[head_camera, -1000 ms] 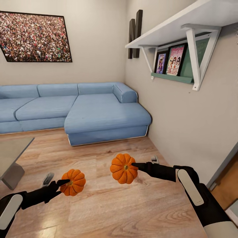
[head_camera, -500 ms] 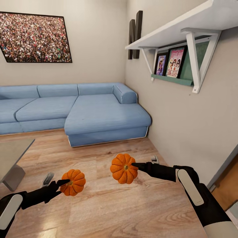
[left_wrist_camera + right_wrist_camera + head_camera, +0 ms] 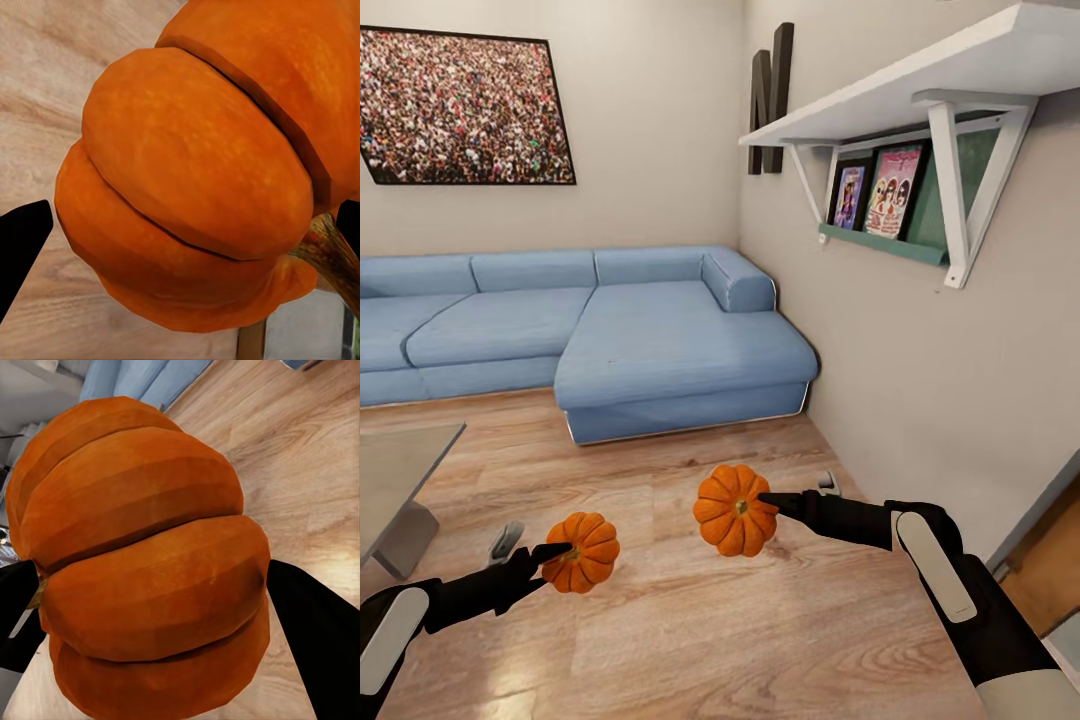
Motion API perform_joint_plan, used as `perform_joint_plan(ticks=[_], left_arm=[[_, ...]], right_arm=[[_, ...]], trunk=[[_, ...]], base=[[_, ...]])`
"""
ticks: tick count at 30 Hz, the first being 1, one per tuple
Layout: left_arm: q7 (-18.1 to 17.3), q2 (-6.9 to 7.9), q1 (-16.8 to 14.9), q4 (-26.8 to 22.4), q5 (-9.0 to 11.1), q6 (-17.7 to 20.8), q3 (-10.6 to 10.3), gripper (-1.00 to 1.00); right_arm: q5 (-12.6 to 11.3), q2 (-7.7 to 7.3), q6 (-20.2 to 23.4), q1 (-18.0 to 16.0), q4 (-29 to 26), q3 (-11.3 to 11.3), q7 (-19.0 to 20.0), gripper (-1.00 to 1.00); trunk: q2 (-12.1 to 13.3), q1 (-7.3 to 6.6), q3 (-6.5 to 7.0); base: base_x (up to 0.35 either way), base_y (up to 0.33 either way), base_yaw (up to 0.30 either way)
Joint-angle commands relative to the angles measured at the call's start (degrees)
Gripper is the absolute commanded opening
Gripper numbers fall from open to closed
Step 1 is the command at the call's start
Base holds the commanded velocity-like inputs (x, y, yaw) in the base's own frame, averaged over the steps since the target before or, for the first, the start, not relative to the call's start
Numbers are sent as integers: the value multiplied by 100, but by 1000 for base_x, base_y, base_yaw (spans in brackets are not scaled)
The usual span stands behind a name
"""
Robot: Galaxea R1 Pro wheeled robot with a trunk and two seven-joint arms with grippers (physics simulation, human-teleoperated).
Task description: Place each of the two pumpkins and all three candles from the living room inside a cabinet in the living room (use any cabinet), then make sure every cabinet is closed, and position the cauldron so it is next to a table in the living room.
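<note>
I hold one pumpkin in each hand above the wooden floor. My left gripper (image 3: 545, 555) is shut on the smaller-looking pumpkin (image 3: 583, 551) at the lower left of the head view; up close that pumpkin (image 3: 202, 172) sits between the dark fingertips (image 3: 21, 240). My right gripper (image 3: 765, 500) is shut on the other pumpkin (image 3: 733, 509) near the middle, and this ribbed orange pumpkin (image 3: 146, 562) rests between black fingers (image 3: 315, 637). A corner of the grey table (image 3: 400, 470) shows at the left edge. Candles, cabinet and cauldron are out of view.
A blue corner sofa (image 3: 610, 335) stands ahead against the back wall under a crowd picture (image 3: 460, 105). On the right wall hangs a white shelf (image 3: 900, 90) with framed pictures (image 3: 890, 190). A doorway edge (image 3: 1050, 540) shows at the lower right. Open wooden floor (image 3: 690, 620) lies between.
The whole view has shifted slightly, so the camera moved a little: the shelf dropped lower. Both grippers and their pumpkins keep their places.
</note>
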Motion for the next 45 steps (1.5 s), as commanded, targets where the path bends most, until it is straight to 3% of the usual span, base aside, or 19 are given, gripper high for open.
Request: perform_joint_plan(ticks=[1, 15, 23, 35, 45], left_arm=[[-36, -2, -4, 0, -36, 27, 10, -100], [-35, -2, -4, 9, -36, 27, -8, -100], [-35, -10, -4, 9, -36, 27, -8, -100], [-35, -11, -4, 9, -42, 27, -20, -100], [-29, -11, -4, 9, -45, 27, -26, -100]], right_arm=[[32, -3, 11, -4, 0, 4, 46, -100], [74, -3, 10, -5, 0, 12, 46, -100], [75, -3, 9, -5, 0, 9, 38, -100], [78, -3, 11, -5, 0, 12, 37, -100], [84, -3, 10, -5, 0, 20, 37, -100]], trunk=[[39, -24, 11], [601, -331, 261], [922, -507, 469], [1403, -770, 717], [1804, -990, 960]], base=[[0, 0, 0], [-36, 0, 0], [-87, 0, 0], [-295, 0, 11], [-182, 0, 179]])
